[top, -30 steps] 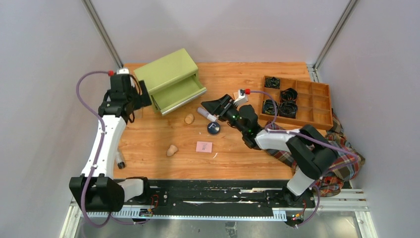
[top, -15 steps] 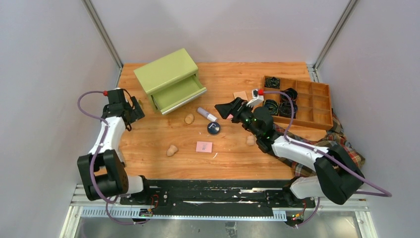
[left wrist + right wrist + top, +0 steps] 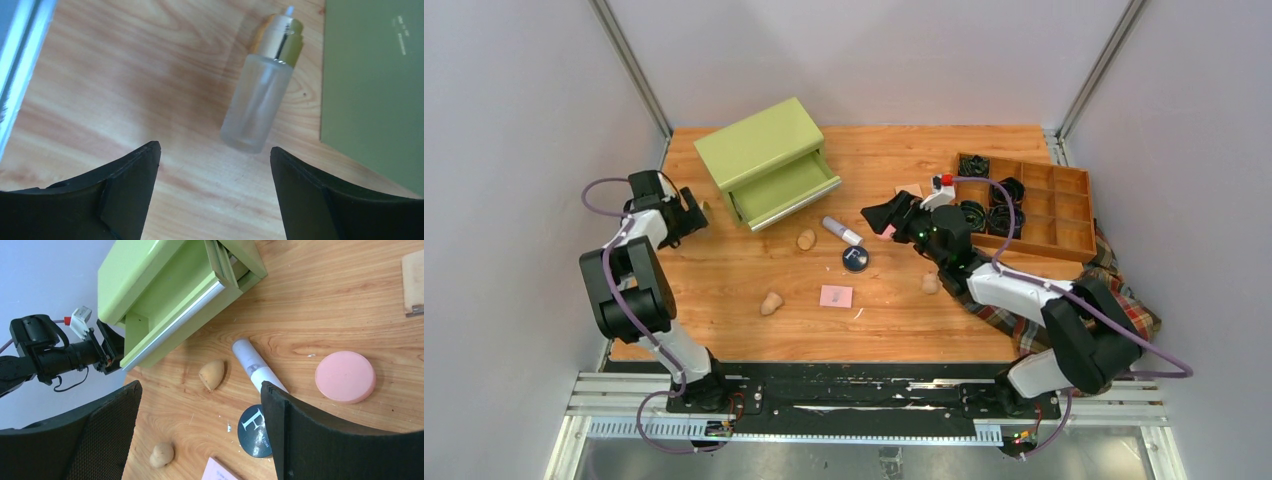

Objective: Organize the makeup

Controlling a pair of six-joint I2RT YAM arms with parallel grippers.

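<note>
- The left hand (image 3: 215,150) is spread wide and holds nothing. It sits over the far-left part of the wooden bench (image 3: 904,325), pointing at a frosted clear glass bottle (image 3: 259,102) with a silver collar.
- The bottle lies on its side on the bench, just past the fingertips and clear of them. Its cap end is close beside the wall of a light-green box (image 3: 759,145).
- The box's drawer (image 3: 789,190) is pulled out toward the near right.
- The right hand (image 3: 200,387) is also spread and grips nothing. It hangs over the middle of the bench, facing the green box.
- A pink round disc (image 3: 345,376) lies flat on the bench near a white tube (image 3: 255,365), apart from it.
- The white tube lies on its side between the disc and a tan egg-shaped sponge (image 3: 212,374).
- A navy round compact (image 3: 255,432) with a white letter on its lid sits just nearer than the tube.
- A second tan sponge (image 3: 771,303) and a pink square pad (image 3: 835,296) lie nearer the front edge, apart from each other. A third sponge (image 3: 930,283) rests beside the right arm.
- A tan square (image 3: 910,190) lies flat between the right hand and a wooden divided tray (image 3: 1069,215).
- Black coiled bands (image 3: 1006,190) fill several of the tray's left compartments.
- A plaid cloth (image 3: 1124,320) is bunched at the bench's right edge, by the tray's near corner.
</note>
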